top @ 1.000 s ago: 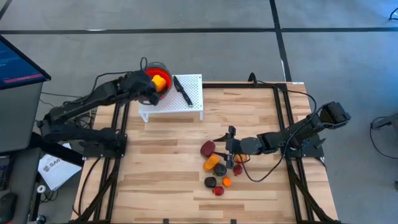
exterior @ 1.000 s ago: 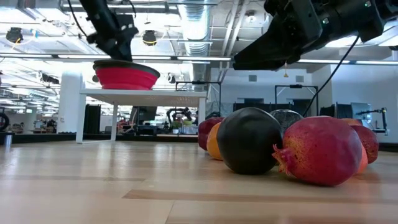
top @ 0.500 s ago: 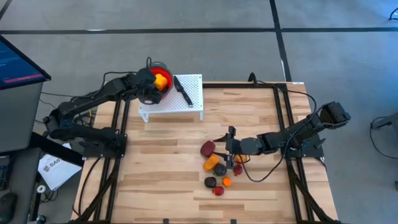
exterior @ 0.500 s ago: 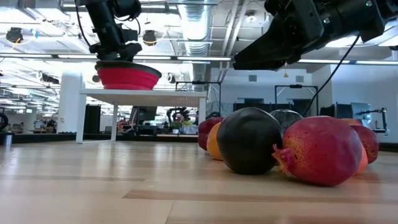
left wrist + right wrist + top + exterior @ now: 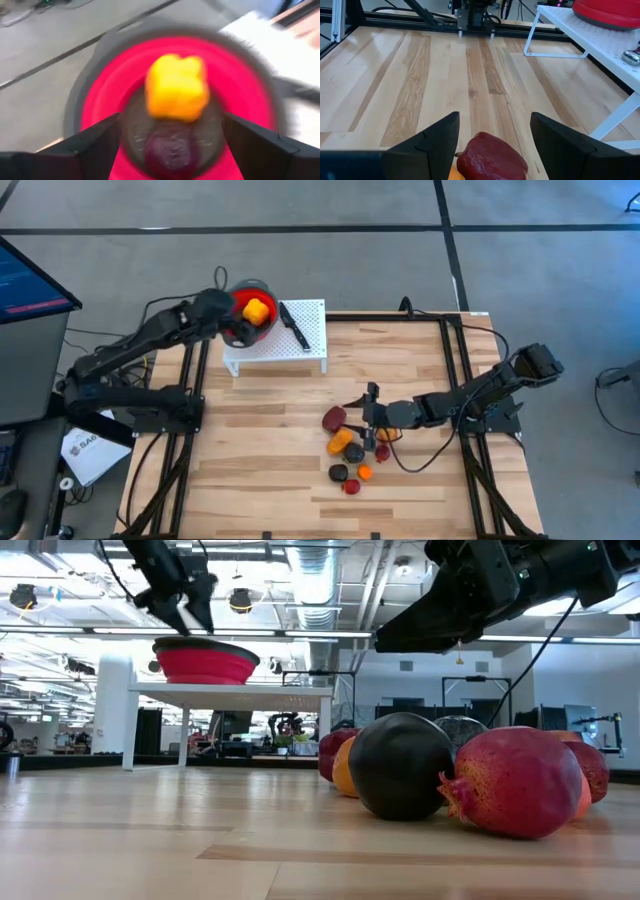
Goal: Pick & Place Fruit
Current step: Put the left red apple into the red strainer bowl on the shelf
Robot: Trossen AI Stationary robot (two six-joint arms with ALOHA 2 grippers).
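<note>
The red bowl with a grey rim point(image 5: 258, 286) stands on a white rack point(image 5: 300, 345) at the table's far left. It holds a yellow fruit point(image 5: 176, 87) and a dark red fruit point(image 5: 170, 145). My left gripper point(image 5: 171, 120) hangs open and empty just above the bowl point(image 5: 205, 665), at its left side point(image 5: 230, 323). Several small fruits point(image 5: 350, 448) lie in a heap on the wooden table, right of centre. My right gripper point(image 5: 493, 120) is open and empty above the heap's far end point(image 5: 362, 412), its fingers either side of a dark red fruit point(image 5: 492, 152) without touching it.
A black-handled knife point(image 5: 293, 323) lies on the rack beside the bowl. In the low view a black fruit point(image 5: 400, 765) and a dark red fruit point(image 5: 515, 780) lie nearest. Bare wood spreads over the table's left half point(image 5: 260, 450). A metal frame edges the table.
My left gripper has stayed about in place over the bowl, tilting. It has opened wider. My right arm and the fruit heap have kept still.
</note>
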